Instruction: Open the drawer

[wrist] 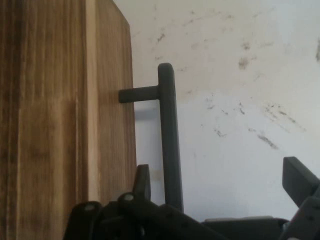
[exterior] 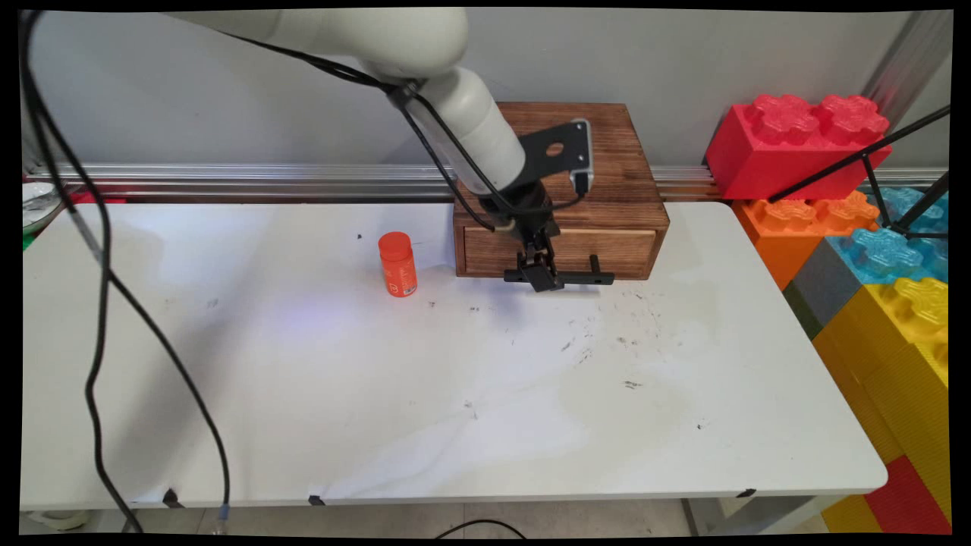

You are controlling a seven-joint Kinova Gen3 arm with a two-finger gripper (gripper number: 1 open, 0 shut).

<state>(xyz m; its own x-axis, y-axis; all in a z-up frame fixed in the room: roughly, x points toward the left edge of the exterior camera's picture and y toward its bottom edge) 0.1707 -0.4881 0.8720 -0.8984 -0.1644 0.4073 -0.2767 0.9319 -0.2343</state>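
The gripper [exterior: 540, 274], fingers apart, is straddling the black drawer handle [wrist: 167, 135] of the wooden drawer box [exterior: 576, 152]; an orange bottle [exterior: 397, 264] is standing off to its side.

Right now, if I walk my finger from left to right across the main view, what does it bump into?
Orange bottle → gripper at the drawer handle of the wooden box → red block → yellow block.

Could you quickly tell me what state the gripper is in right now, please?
Gripper: open, holding nothing; its fingers straddle the black drawer handle of the wooden drawer box.
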